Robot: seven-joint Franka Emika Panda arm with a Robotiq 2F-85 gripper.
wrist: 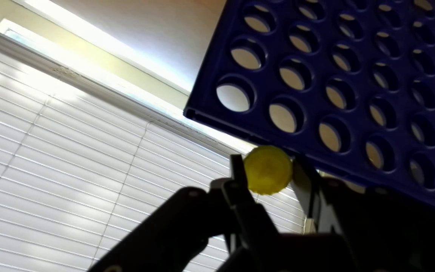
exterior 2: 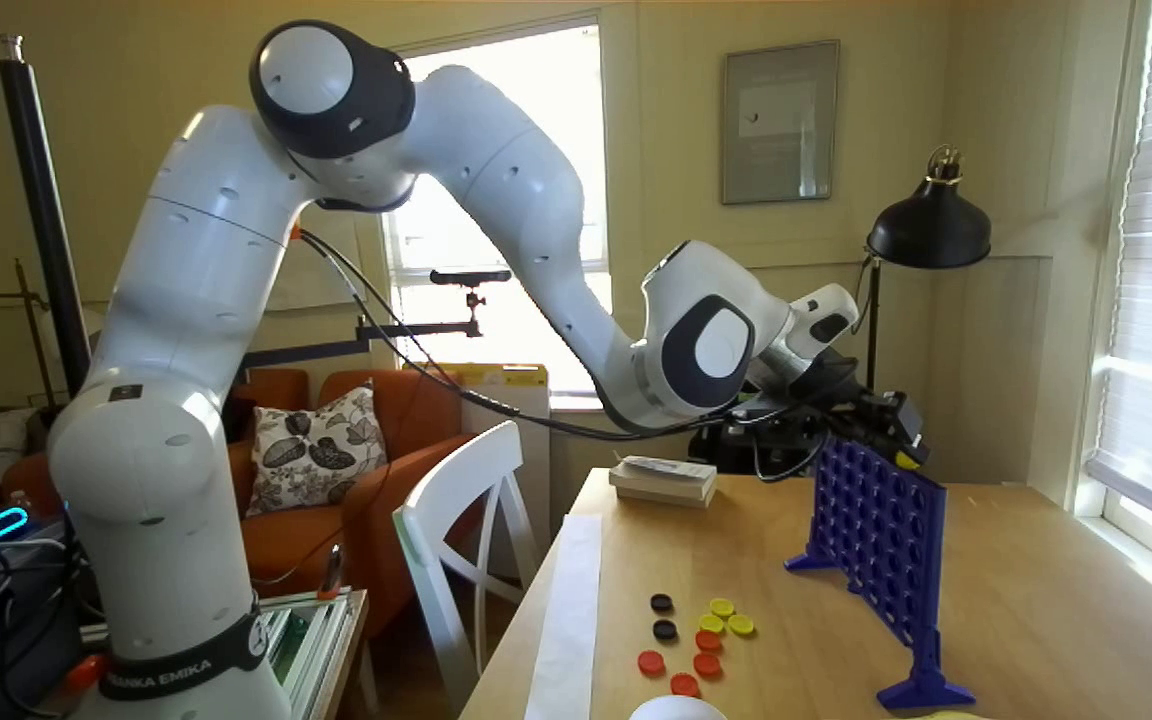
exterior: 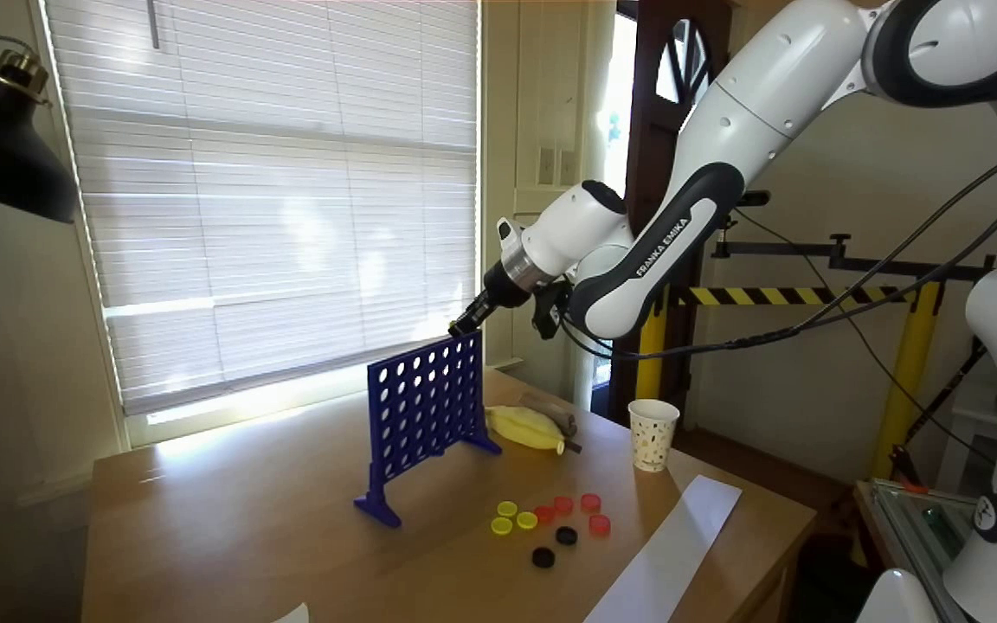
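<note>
In an exterior view, the gripper (exterior: 461, 328) is at the top of the blue rack (exterior: 426, 408), which stands on the table (exterior: 230, 519). In an exterior view, a yellow piece (exterior 2: 906, 461) peeks out at the gripper's tip. In the wrist view, the gripper pinches that piece from both sides, right by the rack's top edge. It looks like the lining-up step, so the next move needs small, slow nudges.

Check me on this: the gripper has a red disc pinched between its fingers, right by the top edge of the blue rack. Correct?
Not quite: the disc is yellow, not red, as the wrist view shows. The gripper does have it pinched between its fingers, by the top edge of the blue rack.
</note>
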